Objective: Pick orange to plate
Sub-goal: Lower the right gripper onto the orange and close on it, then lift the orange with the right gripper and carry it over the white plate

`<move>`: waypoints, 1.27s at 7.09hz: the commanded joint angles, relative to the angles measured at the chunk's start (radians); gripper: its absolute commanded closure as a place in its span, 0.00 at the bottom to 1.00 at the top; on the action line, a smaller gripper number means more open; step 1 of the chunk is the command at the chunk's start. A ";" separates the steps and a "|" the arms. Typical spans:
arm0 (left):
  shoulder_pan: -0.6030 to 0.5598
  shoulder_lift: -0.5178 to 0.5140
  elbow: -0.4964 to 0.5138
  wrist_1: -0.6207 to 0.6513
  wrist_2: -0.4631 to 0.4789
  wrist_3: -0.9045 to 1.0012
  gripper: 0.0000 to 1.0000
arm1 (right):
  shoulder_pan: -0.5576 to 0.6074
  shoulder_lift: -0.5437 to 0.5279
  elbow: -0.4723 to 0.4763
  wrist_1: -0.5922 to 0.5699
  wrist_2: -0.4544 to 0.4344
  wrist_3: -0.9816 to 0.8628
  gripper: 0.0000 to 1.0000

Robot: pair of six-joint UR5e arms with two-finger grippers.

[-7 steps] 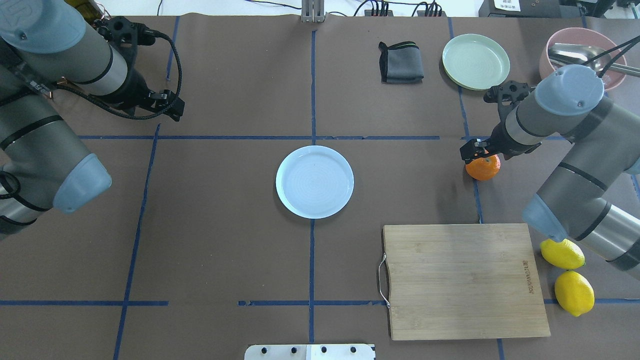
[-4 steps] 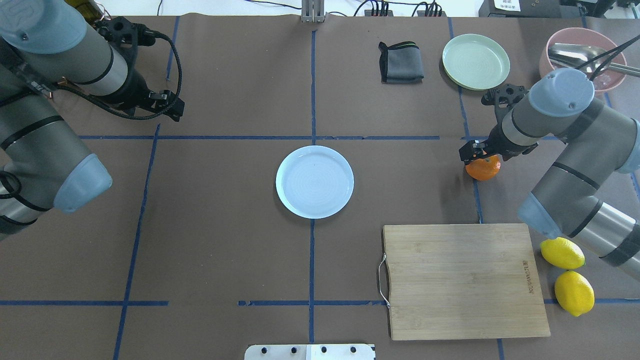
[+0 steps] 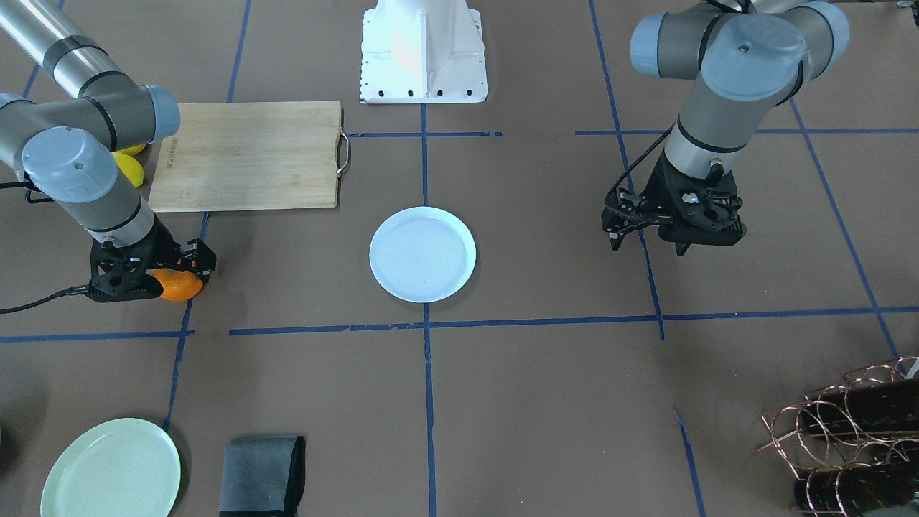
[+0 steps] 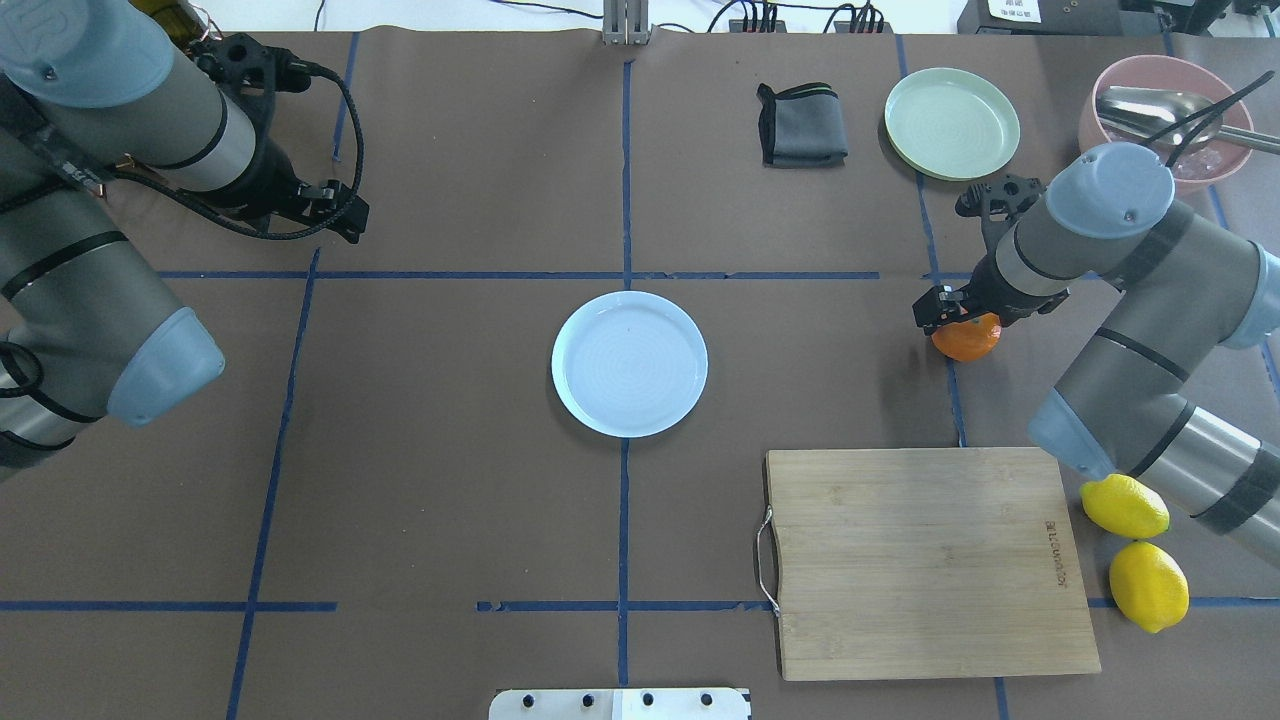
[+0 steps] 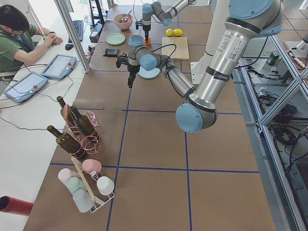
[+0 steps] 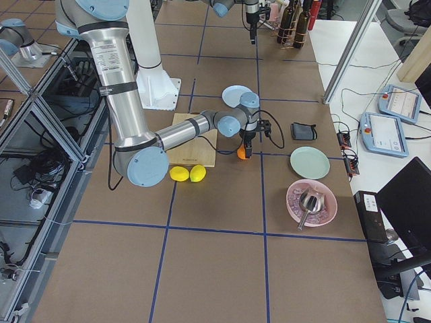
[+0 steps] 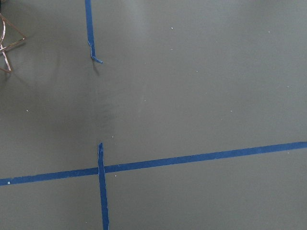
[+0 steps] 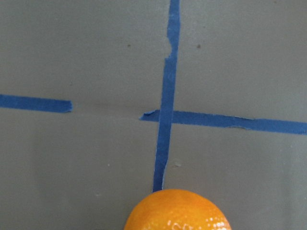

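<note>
The orange (image 4: 968, 340) is round, so no long axis can be told, and its stem end is hidden under the right gripper (image 4: 952, 314). Its skin is bright, glossy and finely pebbled, as the right wrist view shows at the bottom edge. It rests on the table on a blue tape line at the middle right of the overhead frame, well apart from the plate (image 4: 630, 400) at the centre. The right gripper's fingers sit on either side of it; whether they press it I cannot tell. The left gripper (image 3: 647, 244), spread wide, holds nothing at the upper left.
</note>
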State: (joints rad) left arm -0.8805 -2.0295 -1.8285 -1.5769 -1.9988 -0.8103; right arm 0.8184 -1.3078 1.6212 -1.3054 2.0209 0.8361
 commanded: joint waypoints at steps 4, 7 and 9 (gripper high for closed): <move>-0.001 -0.002 0.005 0.000 -0.003 -0.006 0.00 | -0.005 -0.005 0.014 0.000 0.009 -0.018 0.78; -0.014 -0.002 0.006 -0.002 -0.003 0.003 0.00 | 0.004 0.015 0.142 -0.017 0.019 -0.006 1.00; -0.032 0.002 0.006 0.011 -0.003 0.119 0.00 | -0.019 0.155 0.134 -0.072 0.035 0.123 1.00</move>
State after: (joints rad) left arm -0.9000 -2.0303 -1.8225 -1.5754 -2.0018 -0.7764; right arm 0.8149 -1.2409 1.7532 -1.3358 2.0499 0.8766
